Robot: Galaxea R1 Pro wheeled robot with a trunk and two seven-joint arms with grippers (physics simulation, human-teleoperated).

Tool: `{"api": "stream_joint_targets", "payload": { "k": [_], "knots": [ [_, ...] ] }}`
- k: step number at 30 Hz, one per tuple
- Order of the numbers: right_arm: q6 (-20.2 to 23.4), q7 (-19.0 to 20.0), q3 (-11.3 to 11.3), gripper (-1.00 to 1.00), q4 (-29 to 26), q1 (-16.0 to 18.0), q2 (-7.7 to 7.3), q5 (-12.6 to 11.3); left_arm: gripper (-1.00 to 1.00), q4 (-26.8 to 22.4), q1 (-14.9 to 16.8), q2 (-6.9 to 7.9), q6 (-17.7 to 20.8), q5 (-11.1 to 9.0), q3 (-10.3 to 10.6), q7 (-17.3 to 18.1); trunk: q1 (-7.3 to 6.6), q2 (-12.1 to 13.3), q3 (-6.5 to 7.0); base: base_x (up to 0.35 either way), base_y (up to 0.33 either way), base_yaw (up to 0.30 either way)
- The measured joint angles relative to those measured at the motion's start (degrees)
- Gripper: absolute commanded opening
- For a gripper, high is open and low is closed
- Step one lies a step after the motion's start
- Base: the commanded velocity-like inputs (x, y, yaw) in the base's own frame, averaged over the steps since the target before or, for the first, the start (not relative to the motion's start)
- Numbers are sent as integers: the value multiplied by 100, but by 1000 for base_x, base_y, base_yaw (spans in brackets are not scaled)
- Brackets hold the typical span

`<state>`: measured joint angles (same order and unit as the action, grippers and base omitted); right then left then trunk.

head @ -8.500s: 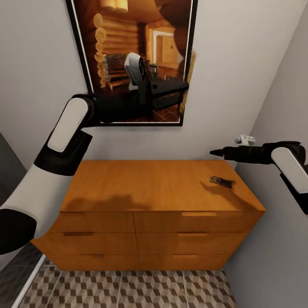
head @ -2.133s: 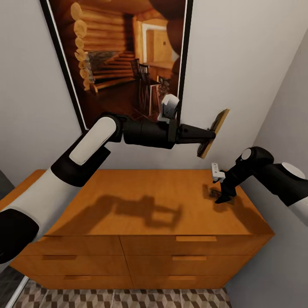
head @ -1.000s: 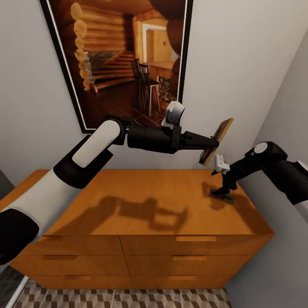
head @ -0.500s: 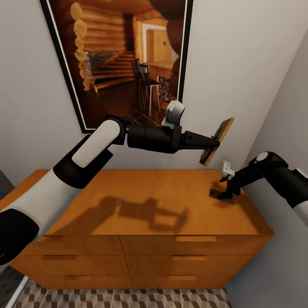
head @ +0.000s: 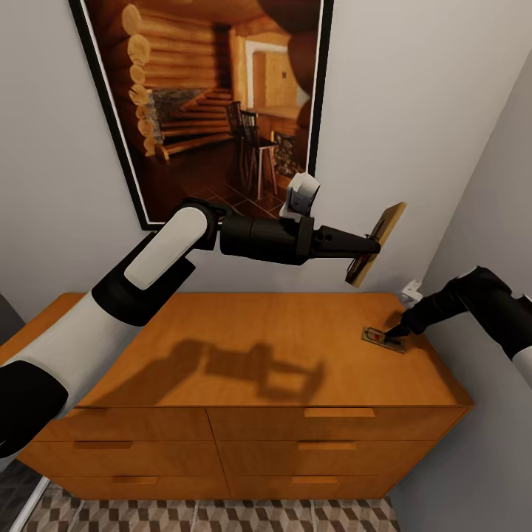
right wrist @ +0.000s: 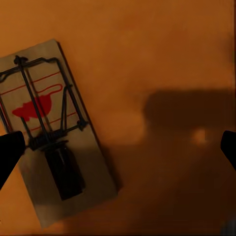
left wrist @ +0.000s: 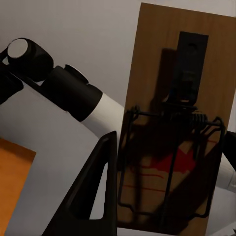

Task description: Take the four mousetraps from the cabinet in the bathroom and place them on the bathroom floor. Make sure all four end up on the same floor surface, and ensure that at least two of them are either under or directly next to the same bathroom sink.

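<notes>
Two mousetraps in sight. First mousetrap (head: 377, 242): clamped edge-on between the fingers of the left gripper (head: 372, 247), held in the air above the right half of the cabinet (head: 258, 347), tilted, in front of the wall. In the left wrist view this trap (left wrist: 174, 118) shows its wire spring, dark catch plate and red mouse print; its lower end is cut off by the frame, and one dark finger (left wrist: 96, 187) stands at each side of it.

Second mousetrap (head: 383, 339): lying flat on the cabinet top near the right rear corner. The right gripper (head: 395, 332) sits just over it, fingers spread apart; in the right wrist view the trap (right wrist: 54, 130) lies to one side, one fingertip (right wrist: 10, 152) over its edge, the other (right wrist: 230, 147) well clear above bare wood. Whether the fingertips touch the trap cannot be told.

Bathroom floor (head: 222, 516): a strip of cube-patterned tile at the cabinet's foot, mostly cut off. Framed picture (head: 214, 96): on the wall behind, top cropped.
</notes>
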<state>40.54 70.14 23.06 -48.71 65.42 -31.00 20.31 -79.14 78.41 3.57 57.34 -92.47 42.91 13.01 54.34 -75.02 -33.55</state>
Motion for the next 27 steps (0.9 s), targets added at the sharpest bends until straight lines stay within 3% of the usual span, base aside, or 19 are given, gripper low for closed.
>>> {"api": "stream_joint_targets", "payload": {
  "k": [6,15,20,27],
  "knots": [
    [106,-11,-44,100,31,-28,11,10,-100,0,0,0,0,0,-2,0,0,0,0,0,0,0],
    [115,-11,-49,100,16,-129,261,49,-100,-6,0,-2,0,-1,-2,2,0,0,0,0,0,0],
    [92,-3,-45,100,-68,-170,298,51,-100,-8,0,-1,0,0,-2,0,0,0,0,0,0,0],
    [-79,104,-29,100,-717,-191,304,51,-100,-1,0,-8,0,0,-2,0,0,0,0,0,0,0]
  ]
}}
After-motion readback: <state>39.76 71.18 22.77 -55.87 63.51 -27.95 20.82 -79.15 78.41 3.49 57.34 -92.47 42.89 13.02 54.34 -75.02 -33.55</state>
